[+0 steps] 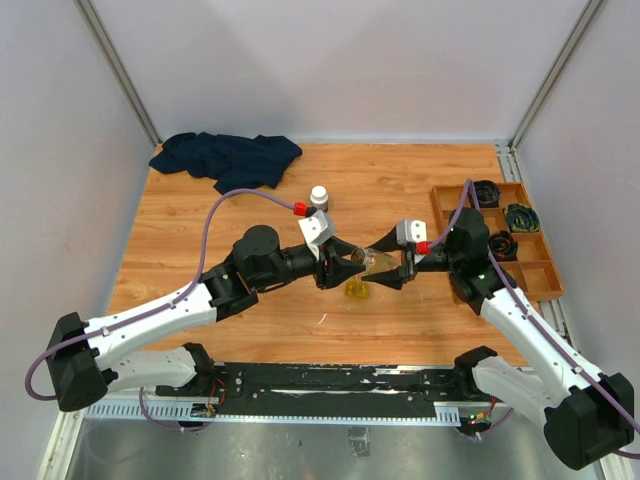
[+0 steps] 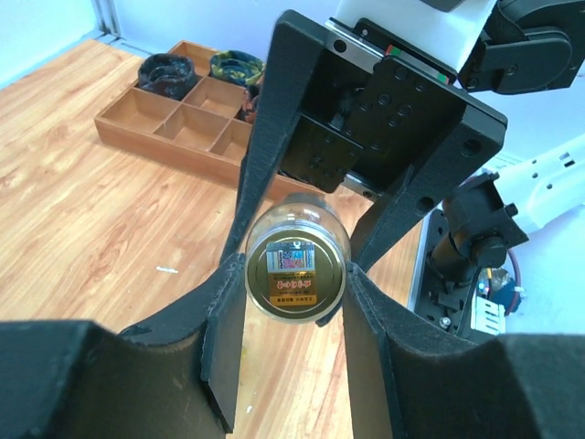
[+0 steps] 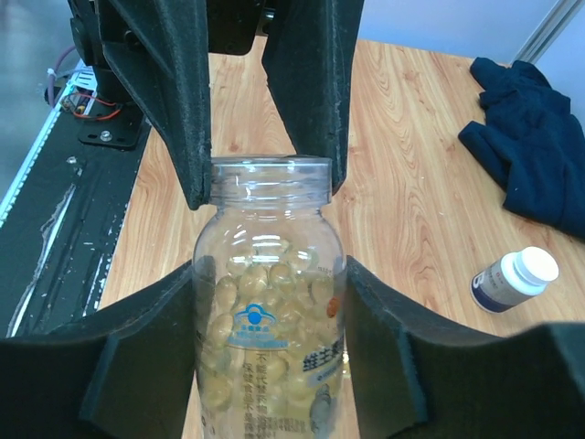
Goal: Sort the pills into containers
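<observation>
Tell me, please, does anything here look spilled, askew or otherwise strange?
The clear bottle of yellow pills hangs sideways above the table, gripped by the right hand, its uncapped neck between the fingers of the left hand; pills could roll out. A dark cloth lies crumpled at the table's far left corner.

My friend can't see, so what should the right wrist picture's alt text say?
A clear plastic bottle of yellow pills, cap off, sits clamped in the black fingers of the right gripper above a wooden table.
</observation>
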You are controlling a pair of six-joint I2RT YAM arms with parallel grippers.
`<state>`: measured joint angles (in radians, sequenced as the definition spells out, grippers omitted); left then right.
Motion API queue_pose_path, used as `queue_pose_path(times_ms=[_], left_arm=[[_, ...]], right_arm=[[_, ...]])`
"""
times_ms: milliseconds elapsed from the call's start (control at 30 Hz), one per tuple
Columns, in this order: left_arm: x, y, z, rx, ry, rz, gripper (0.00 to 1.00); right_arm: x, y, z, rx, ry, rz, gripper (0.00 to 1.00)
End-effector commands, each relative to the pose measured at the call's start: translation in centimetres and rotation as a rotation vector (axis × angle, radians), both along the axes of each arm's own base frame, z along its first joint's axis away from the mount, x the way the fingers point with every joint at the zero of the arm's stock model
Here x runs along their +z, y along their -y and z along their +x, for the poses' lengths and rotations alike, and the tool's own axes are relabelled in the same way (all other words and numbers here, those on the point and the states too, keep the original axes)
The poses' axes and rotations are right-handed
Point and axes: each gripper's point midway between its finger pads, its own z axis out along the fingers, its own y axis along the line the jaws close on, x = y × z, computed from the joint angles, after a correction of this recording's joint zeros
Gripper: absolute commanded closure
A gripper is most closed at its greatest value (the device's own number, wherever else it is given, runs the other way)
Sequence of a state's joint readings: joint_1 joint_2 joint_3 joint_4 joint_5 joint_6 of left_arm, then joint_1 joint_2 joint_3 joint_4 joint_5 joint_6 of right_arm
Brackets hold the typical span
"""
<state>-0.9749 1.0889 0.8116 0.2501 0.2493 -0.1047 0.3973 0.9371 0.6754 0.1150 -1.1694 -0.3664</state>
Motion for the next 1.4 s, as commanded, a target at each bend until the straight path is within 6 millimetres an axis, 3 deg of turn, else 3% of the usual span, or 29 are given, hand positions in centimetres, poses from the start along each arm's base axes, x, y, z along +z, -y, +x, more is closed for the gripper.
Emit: queue_pose_path(times_ms=[0, 133, 333, 567, 800, 1033, 1367], left_arm=[[0.1, 0.0, -0.6, -0.047, -0.013, -0.016, 1.00], [-0.3, -0.2, -0.5, -0.040, -0.026, -0.018, 1.00], [-0.8, -0.7, 0.0, -0.008, -0.040, -0.017, 1.00], [-4.0, -3.1, 1.9, 0.143, -0.070, 0.049, 1.00], [-7.8, -8.8, 6.4, 0.455, -0.132, 0.084, 1.00], [-10.0, -16.2, 12.0, 0.767, -0.184, 0.053, 1.00], [-13.8, -22.4, 17.8, 1.073, -0.384, 0.096, 1.00]], right_arm=[[0.6, 0.1, -0.3, 0.005, -0.003, 0.012, 0.36], [0.7, 0.1, -0.3, 0.006, -0.002, 0.011, 0.24], [0.7, 0.1, -0.5, 0.014, -0.001, 0.011, 0.17], [1.2, 0.1, -1.3, 0.054, 0.018, 0.017, 0.09], [1.0, 0.2, -1.2, 0.048, 0.020, 0.014, 0.05], [0.8, 0.3, -0.9, 0.036, 0.016, 0.009, 0.05], [0.8, 0.3, -0.7, 0.027, 0.014, 0.007, 0.05]])
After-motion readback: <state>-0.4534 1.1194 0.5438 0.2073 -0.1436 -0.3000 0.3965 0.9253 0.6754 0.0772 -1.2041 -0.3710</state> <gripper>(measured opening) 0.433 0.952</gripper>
